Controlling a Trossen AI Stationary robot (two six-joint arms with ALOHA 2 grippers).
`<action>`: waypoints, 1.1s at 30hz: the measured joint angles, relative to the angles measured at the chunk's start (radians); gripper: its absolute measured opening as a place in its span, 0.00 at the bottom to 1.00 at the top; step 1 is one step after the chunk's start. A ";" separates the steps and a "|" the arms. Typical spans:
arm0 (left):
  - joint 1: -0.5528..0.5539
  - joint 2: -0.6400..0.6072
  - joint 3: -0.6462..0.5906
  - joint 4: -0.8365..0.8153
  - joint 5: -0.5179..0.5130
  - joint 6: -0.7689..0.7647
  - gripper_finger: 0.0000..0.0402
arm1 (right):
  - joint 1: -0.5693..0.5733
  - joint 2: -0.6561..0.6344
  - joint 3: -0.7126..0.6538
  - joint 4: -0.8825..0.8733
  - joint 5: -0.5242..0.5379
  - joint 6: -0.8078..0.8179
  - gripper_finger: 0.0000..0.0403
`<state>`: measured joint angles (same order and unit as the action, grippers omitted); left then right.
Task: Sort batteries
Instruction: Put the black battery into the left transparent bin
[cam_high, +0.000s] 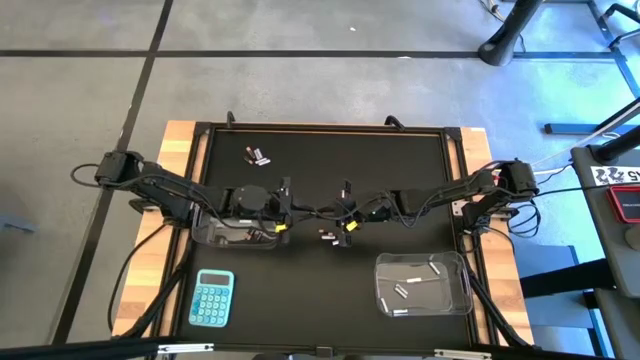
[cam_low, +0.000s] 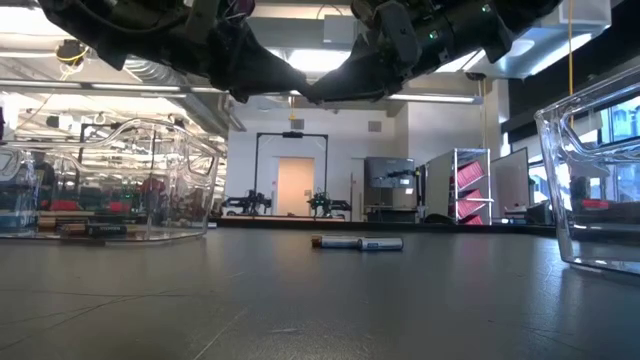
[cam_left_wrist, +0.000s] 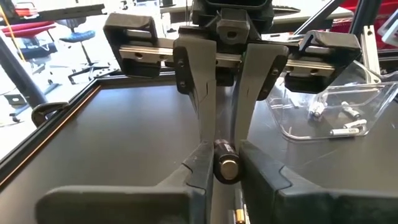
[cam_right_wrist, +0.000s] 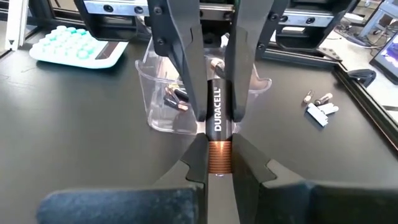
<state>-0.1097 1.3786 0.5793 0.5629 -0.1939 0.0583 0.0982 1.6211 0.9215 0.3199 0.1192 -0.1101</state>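
Battery (cam_right_wrist: 217, 127) between both grippers, mid-table

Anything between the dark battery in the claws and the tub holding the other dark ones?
Nothing visible does. The dark battery is above the table, pinched by the left claw and right claw; the tub lies right behind the left claw.

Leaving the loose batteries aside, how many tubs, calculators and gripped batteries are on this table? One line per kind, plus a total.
Clear tubs: 2
Blue calculator: 1
Gripped battery: 1, clamped at once by the left gripper and the right gripper
Total: 4
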 joint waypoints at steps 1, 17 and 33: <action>0.000 -0.001 0.000 -0.001 0.000 0.003 0.11 | 0.000 0.000 0.000 0.000 0.000 0.000 0.09; -0.065 -0.104 0.221 -0.749 -0.182 0.024 0.11 | -0.061 -0.001 0.002 -0.163 0.143 0.067 0.51; 0.077 -0.111 0.455 -1.918 0.323 -0.505 0.11 | -0.073 -0.001 0.001 -0.111 0.245 -0.027 0.50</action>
<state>-0.0325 1.2680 1.0341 -1.3551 0.1291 -0.4469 0.0250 1.6203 0.9226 0.2087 0.3645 -0.1368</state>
